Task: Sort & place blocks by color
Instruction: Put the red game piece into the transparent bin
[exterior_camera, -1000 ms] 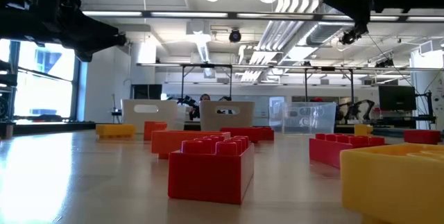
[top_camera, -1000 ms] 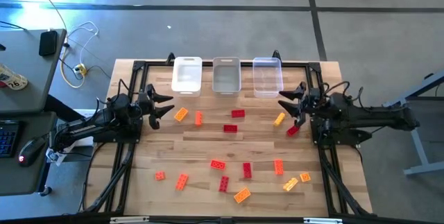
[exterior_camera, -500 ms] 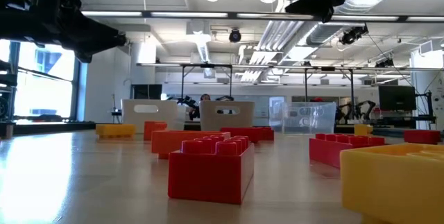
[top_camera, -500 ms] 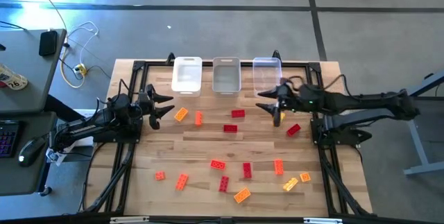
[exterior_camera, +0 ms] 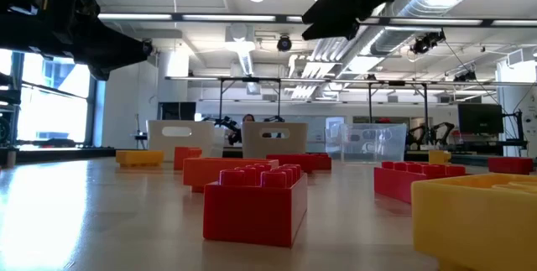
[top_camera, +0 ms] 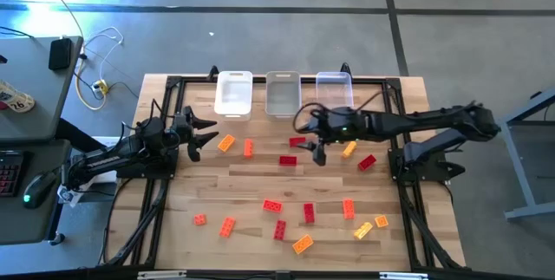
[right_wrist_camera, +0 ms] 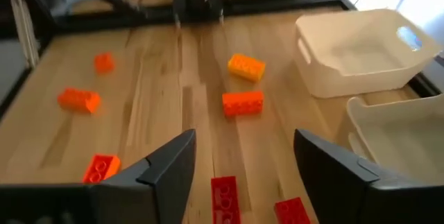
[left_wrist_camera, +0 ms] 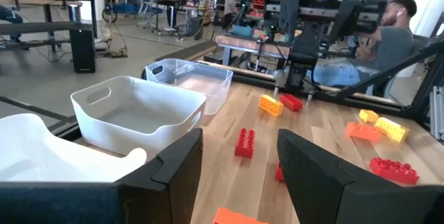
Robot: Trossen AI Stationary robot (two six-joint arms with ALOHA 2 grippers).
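Observation:
Red, orange-red and yellow-orange blocks lie scattered flat on the wooden table (top_camera: 251, 185). My right gripper (top_camera: 310, 137) is open and reaches out from the right, hovering over a red block (top_camera: 297, 142) near the far middle. In the right wrist view, two red blocks (right_wrist_camera: 224, 196) (right_wrist_camera: 291, 210) lie low between its spread fingers (right_wrist_camera: 239, 175), with an orange block (right_wrist_camera: 243, 102) and a yellow-orange one (right_wrist_camera: 246, 66) farther on. My left gripper (top_camera: 204, 133) waits open at the table's left, beside a yellow-orange block (top_camera: 225, 143). In the low view the right gripper (exterior_camera: 352, 2) hangs high above the blocks.
Three bins stand in a row at the far edge: white (top_camera: 233, 94), grey (top_camera: 283, 94), clear (top_camera: 334, 95). More blocks lie near the front, such as a red one (top_camera: 280, 229) and an orange one (top_camera: 303, 244). A person (left_wrist_camera: 392, 44) sits beyond the table's right side.
My right arm has swung out from the table's right edge toward the left, passing over the yellow and red blocks there, and now reaches over the far middle. Its gripper stayed open. No block has moved.

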